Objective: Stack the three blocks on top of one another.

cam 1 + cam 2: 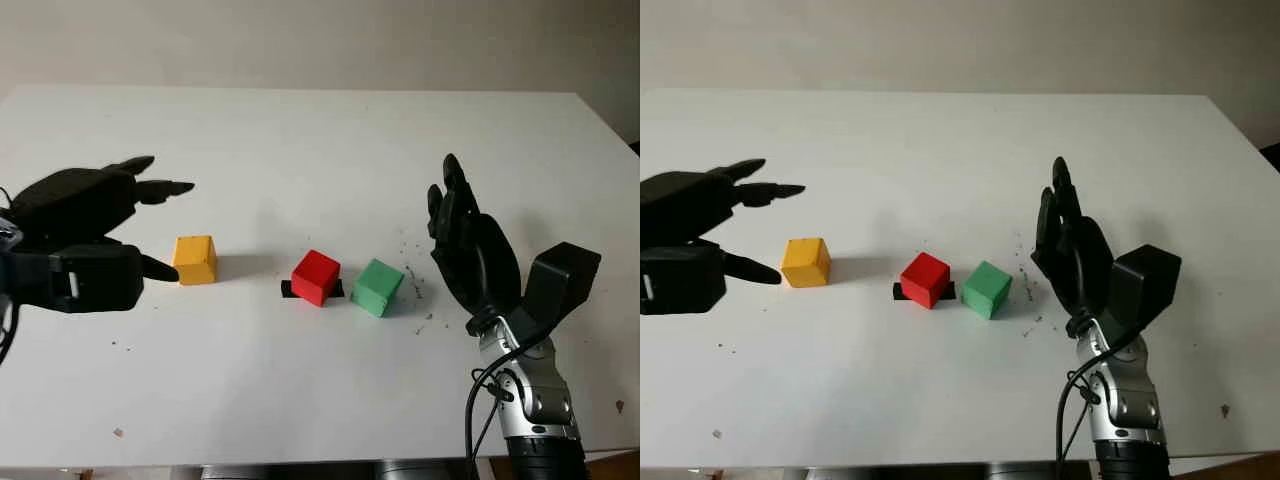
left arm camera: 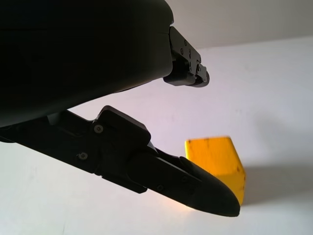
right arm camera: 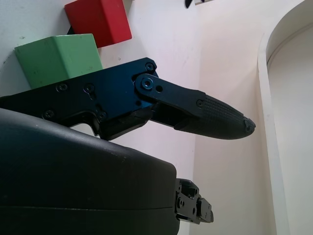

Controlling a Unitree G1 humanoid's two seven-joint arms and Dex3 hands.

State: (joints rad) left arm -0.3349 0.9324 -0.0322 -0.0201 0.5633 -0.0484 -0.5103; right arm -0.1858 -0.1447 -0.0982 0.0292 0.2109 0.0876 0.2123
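My left hand [image 1: 85, 235] is matte black all over, shell and fingers [image 2: 195, 183] alike. Just off its fingertips sits the yellow block [image 1: 195, 259], a plain orange-yellow with faint dark scuffs along the edges. My right hand [image 1: 465, 240] is also black; its finger [image 3: 215, 115] carries a fine ribbed texture near the tip, and the wrist behind it is bare silver metal with black cable. Just beside my right hand is the green block [image 1: 378, 287], a pale mint green, unpatterned. Beyond that is the red block [image 1: 316, 276], a solid bright red, sitting over a small black strip [image 1: 288, 289]. The table [image 1: 300, 150] is plain white, with dark specks scattered near my right hand.
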